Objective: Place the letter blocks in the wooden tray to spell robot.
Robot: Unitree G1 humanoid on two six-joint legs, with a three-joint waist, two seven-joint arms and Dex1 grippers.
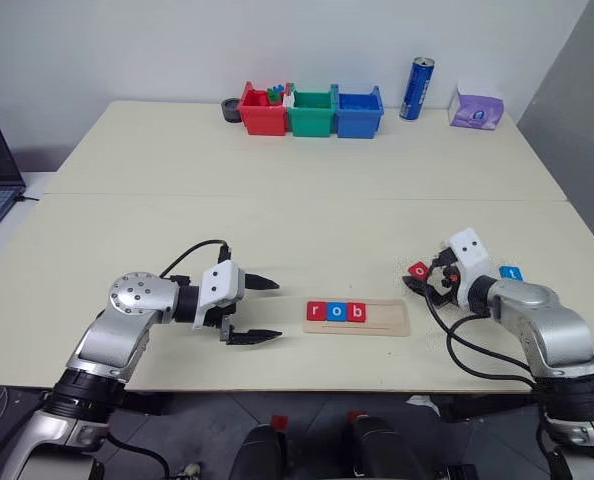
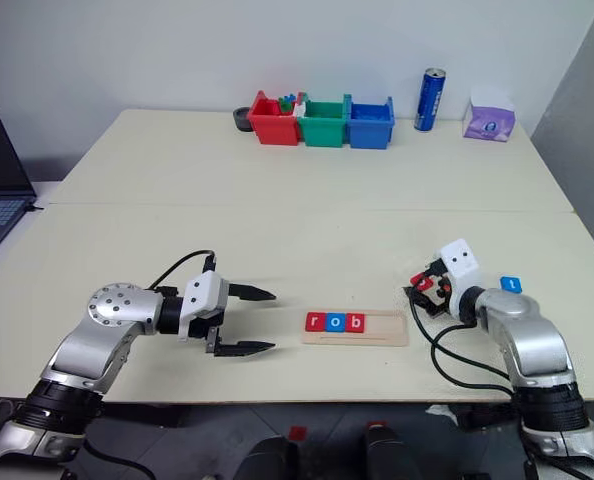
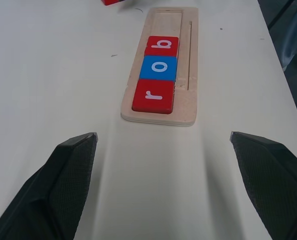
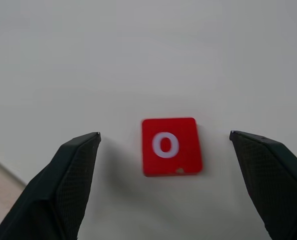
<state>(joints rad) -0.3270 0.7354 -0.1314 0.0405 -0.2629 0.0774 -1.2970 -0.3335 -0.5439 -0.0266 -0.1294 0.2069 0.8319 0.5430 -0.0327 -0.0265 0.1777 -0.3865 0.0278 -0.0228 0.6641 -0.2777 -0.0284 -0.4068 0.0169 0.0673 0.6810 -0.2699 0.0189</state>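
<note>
While three letter tiles lie in the long pale wooden tray [image 1: 357, 317] at the near middle of the cream table [image 1: 297, 220], reading red "r" [image 1: 316, 312], blue "o" [image 1: 336, 312] and red "b" [image 1: 355, 312] from its left end, the right part of the groove is seen bare. At nine o'clock from the tray, the left gripper [image 1: 265, 309] is held just above the table, its two black fingers spread wide and pointed at the tray with nothing between them. At three o'clock from the tray, the right gripper [image 4: 163, 187] is seen with its fingers also wide apart, a red square tile with a white "o" [image 4: 170, 146] lying flat on the table between them, untouched. Further toward three o'clock a blue tile [image 1: 513, 272] is seen beside the right arm. At twelve o'clock, along the far edge, red, green and blue plastic bins [image 1: 311, 111], a blue can [image 1: 416, 88] and a purple tissue pack [image 1: 476, 107] are lined up.
</note>
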